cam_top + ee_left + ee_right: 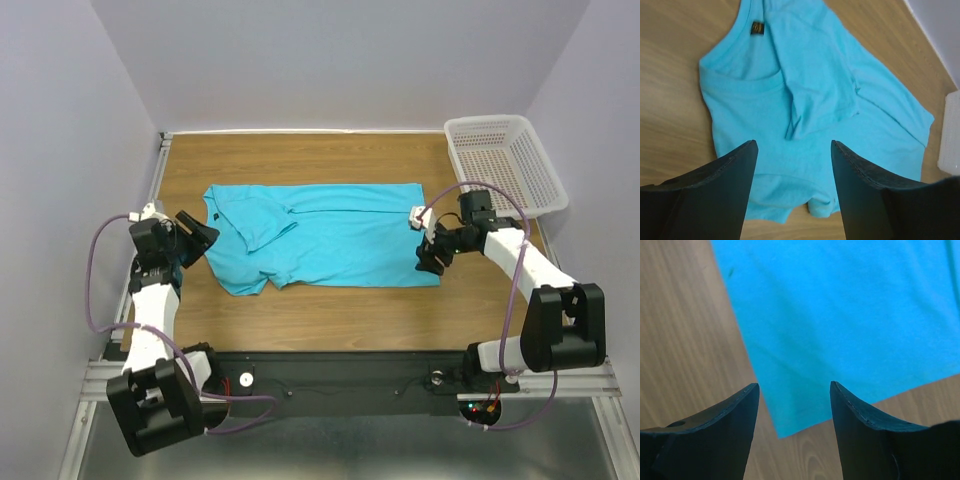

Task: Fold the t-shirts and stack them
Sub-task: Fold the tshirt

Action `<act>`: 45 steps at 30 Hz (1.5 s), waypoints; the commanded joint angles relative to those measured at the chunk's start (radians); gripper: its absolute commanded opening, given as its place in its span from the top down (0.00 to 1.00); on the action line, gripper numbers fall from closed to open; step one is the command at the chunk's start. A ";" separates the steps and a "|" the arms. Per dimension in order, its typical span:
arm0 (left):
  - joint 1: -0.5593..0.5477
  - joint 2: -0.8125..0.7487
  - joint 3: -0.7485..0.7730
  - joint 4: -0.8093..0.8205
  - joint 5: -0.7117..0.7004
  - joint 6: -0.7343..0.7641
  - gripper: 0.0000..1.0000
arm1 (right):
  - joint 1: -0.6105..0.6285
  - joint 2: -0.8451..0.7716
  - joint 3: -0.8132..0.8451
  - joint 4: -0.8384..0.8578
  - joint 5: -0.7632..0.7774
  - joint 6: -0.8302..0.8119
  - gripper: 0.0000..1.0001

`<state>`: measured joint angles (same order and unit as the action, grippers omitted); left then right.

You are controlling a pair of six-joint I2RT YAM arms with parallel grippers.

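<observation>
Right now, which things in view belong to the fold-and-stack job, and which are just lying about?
Job:
turquoise t-shirt, one sleeve folded in
left end effector, open at the collar end
right end effector, open over a hem corner

Lying about:
white basket, far right corner
wooden table

A brown wood-grain table (330, 312) fills the middle of the booth, its grain running left to right. At its far right corner sits a white perforated plastic basket (506, 160), rectangular, upright, its open top facing up and turned at a slight angle to the table's edge. Pale lilac walls (330, 60) close in the back and both sides. A silver metal rail (157, 175) runs along the table's left edge, a black strip (340, 372) lines the near edge, and a dull grey metal sheet (330, 450) lies below that.
</observation>
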<state>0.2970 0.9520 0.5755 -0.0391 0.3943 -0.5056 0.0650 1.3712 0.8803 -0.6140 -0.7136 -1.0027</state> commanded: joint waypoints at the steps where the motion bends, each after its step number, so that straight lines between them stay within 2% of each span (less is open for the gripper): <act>1: 0.008 0.065 -0.026 -0.067 0.078 -0.050 0.31 | -0.002 -0.029 -0.010 -0.222 -0.046 -0.296 0.36; 3: 0.008 0.103 -0.032 -0.093 0.080 -0.065 0.37 | -0.004 -0.012 -0.018 -0.269 -0.034 -0.335 0.36; 7: 0.008 0.168 -0.023 -0.197 0.028 -0.093 0.43 | -0.002 0.028 -0.033 -0.290 0.019 -0.347 0.36; 15: 0.002 0.255 0.037 -0.378 -0.173 -0.117 0.43 | -0.002 0.060 -0.053 -0.231 0.078 -0.330 0.36; 26: -0.051 0.373 0.041 -0.344 -0.137 -0.099 0.44 | -0.002 0.097 -0.012 -0.201 0.049 -0.290 0.36; 31: -0.061 0.438 0.047 -0.276 -0.080 -0.062 0.46 | 0.019 0.106 -0.024 -0.207 0.016 -0.301 0.36; 35: -0.059 0.459 0.063 -0.204 -0.002 -0.019 0.58 | 0.036 0.129 -0.029 -0.205 0.019 -0.313 0.36; 36: -0.059 0.458 0.064 -0.184 0.021 -0.007 0.59 | 0.038 0.146 -0.027 -0.204 0.025 -0.315 0.37; 37: -0.059 0.450 0.061 -0.142 0.072 -0.004 0.70 | 0.039 0.157 -0.020 -0.198 0.031 -0.313 0.37; 40: -0.059 0.459 0.070 -0.099 0.155 -0.008 0.85 | 0.039 0.196 -0.009 -0.181 0.057 -0.289 0.38; 45: -0.056 0.488 0.089 -0.061 0.221 0.021 0.92 | 0.041 0.212 -0.021 -0.112 0.117 -0.249 0.45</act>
<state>0.2420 1.4319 0.6384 -0.1600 0.5186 -0.5270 0.0994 1.5669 0.8520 -0.7994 -0.6582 -1.2785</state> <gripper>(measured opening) 0.111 0.586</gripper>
